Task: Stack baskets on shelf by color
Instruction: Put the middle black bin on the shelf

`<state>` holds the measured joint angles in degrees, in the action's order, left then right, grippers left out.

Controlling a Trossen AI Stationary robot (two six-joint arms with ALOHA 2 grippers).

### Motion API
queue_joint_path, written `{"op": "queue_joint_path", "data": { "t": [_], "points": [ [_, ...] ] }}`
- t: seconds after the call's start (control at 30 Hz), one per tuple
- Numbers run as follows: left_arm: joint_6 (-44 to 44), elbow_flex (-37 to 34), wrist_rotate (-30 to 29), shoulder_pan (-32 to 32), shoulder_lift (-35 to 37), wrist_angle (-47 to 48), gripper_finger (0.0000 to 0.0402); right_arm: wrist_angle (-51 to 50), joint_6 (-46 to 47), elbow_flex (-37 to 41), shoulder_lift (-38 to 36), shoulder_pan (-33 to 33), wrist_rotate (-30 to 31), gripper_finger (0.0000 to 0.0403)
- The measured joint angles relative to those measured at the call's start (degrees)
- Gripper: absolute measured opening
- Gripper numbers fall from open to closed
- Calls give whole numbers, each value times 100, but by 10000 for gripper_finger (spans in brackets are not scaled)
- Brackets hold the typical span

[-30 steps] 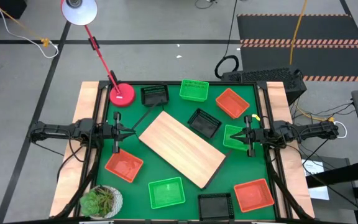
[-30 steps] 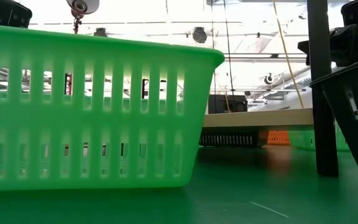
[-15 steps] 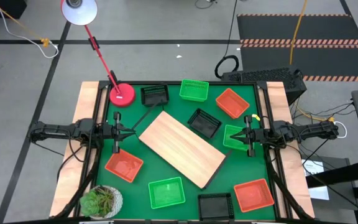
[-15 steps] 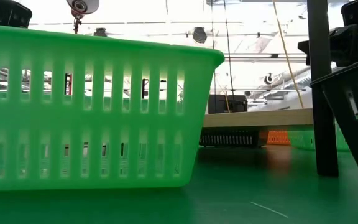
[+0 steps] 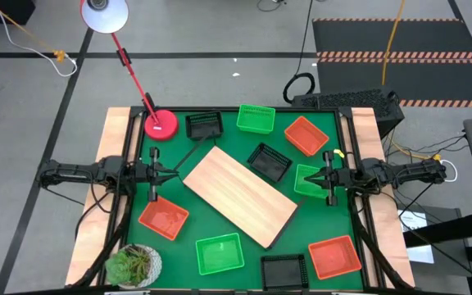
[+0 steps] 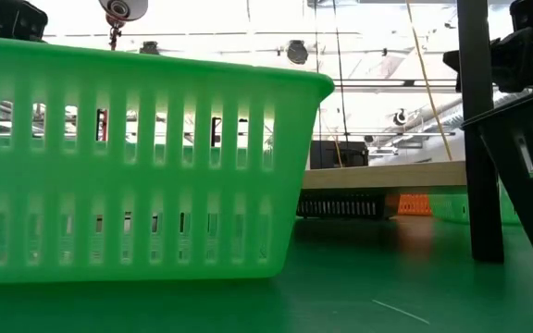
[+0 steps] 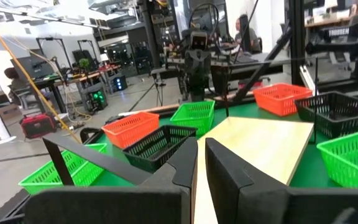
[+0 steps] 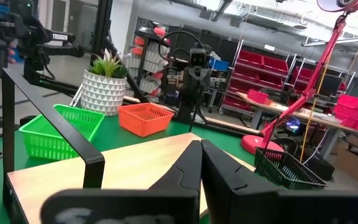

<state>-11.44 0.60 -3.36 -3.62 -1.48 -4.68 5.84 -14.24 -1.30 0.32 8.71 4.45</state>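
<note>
The light-wood shelf [image 5: 238,195] lies slantwise on the green mat, resting on its black wire end frames. Around it stand the baskets: black [image 5: 204,124], [image 5: 269,161], [image 5: 284,270]; green [image 5: 256,119], [image 5: 310,180], [image 5: 220,254]; red-orange [image 5: 306,135], [image 5: 163,219], [image 5: 334,256]. Each stands alone on its base. My left gripper [image 5: 164,173] is shut and empty at the table's left, pointing at the shelf [image 7: 260,140]. My right gripper [image 5: 322,180] is shut and empty at the table's right, over the right-hand green basket.
A red lamp base [image 5: 161,124] stands at the far left corner and a potted plant [image 5: 134,265] at the near left corner. In the low view a green basket [image 6: 137,157] fills the foreground, with a black basket [image 6: 526,176] at the right.
My right gripper has stayed where it was. The baskets and the shelf stand as before.
</note>
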Motion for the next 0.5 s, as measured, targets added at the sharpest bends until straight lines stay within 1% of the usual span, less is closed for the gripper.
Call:
{"op": "queue_joint_path", "data": {
  "t": [0.17, 0.3, 0.4, 0.5],
  "points": [
    [-241, 2, -1, 0, 0, 3, 35, 154, 4, 2, 0, 0, 0, 0],
    [-148, 0, -2, 0, 0, 6, 35, 380, 76, 1, 0, 0, 0, 0],
    [-135, 2, -2, 0, 0, 8, 35, 741, 116, -16, 2, 2, 7, 0],
    [-164, 1, -2, 0, 0, 8, 35, 629, 119, -213, 71, 1, 27, 0]
  ]
}}
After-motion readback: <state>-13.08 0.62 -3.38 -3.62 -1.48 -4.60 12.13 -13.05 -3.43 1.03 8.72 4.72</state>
